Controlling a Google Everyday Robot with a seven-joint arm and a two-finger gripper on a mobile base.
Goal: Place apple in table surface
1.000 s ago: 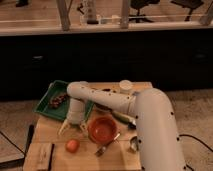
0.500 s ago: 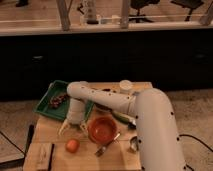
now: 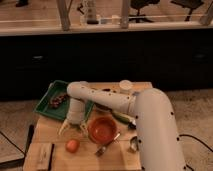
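Observation:
The apple is small, round and orange-red. It rests on the light tan table surface near the front left. My gripper hangs just above and behind the apple, apart from it, with its pale fingers spread open and empty. The white arm reaches in from the right across the table.
An orange-red bowl sits right of the gripper. A dark green tray with dark items lies at the back left. A spoon and a small metal cup lie at the front right. A white cup stands at the back. A wooden block sits at the front left corner.

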